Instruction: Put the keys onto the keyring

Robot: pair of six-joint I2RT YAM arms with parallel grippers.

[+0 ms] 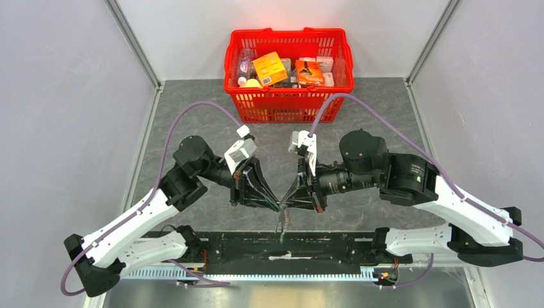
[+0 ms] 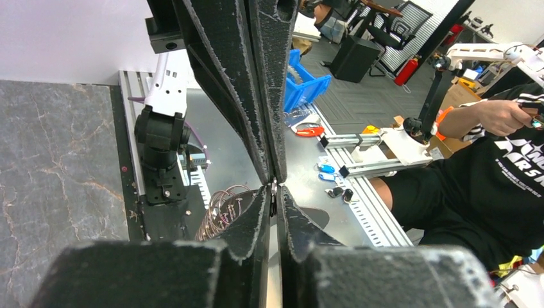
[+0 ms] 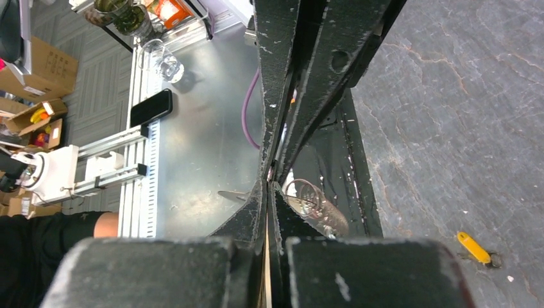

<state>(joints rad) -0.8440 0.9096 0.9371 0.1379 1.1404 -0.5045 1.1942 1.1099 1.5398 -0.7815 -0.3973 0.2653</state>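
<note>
Left jaws pinch the keyring (image 3: 317,208), which dangles above the tabletop's (image 3: 449,128) near edge. Right jaws, closed, meet them tip to tip. The yellow key (image 3: 473,246) lies on the tabletop, apart.

Grey coiled-wire keyring (image 3: 317,210) hanging mid-air; 1 yellow key (image 3: 473,247) flat on marbled tabletop (image 3: 449,128)

Grey marbled tabletop (image 1: 192,109), pale lilac walls (image 1: 64,83), aluminium posts (image 1: 133,42)

Bright, even overhead light, soft shadows. The red basket (image 1: 289,106) glows overexposed along its back rim. Wrist views blur at the bottom edge.
</note>
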